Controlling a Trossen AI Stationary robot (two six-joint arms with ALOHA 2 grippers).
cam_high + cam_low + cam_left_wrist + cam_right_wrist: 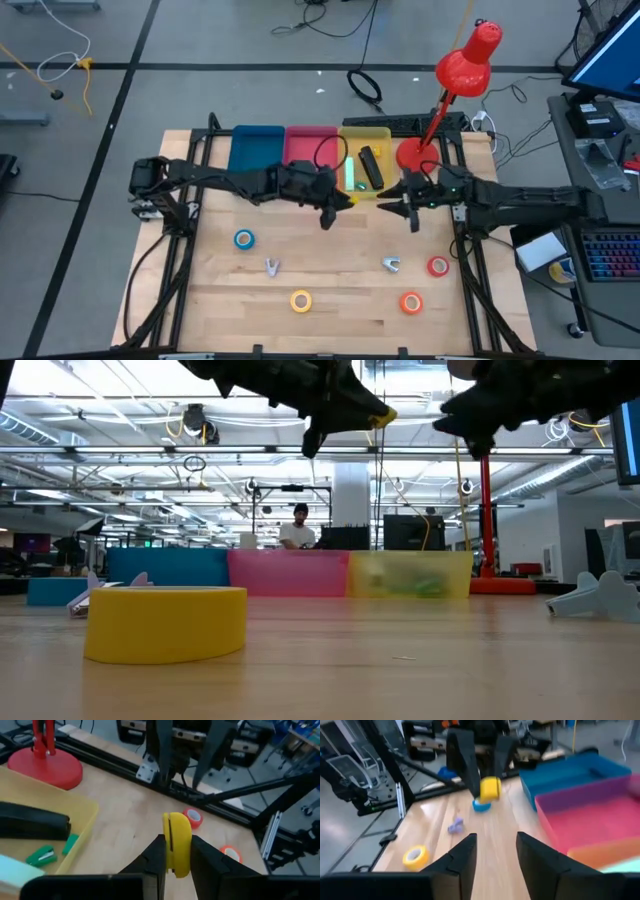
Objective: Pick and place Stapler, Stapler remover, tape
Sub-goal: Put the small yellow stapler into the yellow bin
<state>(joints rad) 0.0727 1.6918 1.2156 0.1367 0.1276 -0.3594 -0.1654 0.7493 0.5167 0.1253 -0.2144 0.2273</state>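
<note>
I see three bins in a row at the desk's [330,275] far edge: a blue bin [256,148], a pink bin [311,146] and a yellow bin [365,160]. The yellow bin holds a black stapler [371,167] and some green pieces [46,854]; I can't make out anything in the blue or pink ones.

My left gripper [173,851] hangs above the desk just in front of the yellow bin, its fingers narrowed onto a small yellow stapler held between them. My right gripper [492,851] hangs opposite it, near the base of the red desk lamp [462,70], with its fingers apart and nothing between them.

The tape rolls lie flat on the desk, well apart from both grippers: a blue roll [244,239], a yellow roll [301,300], an orange-red roll [411,302] and a red roll [438,266]. Two small silvery clawed pieces [271,266] lie among them. I can read no labels.
</note>
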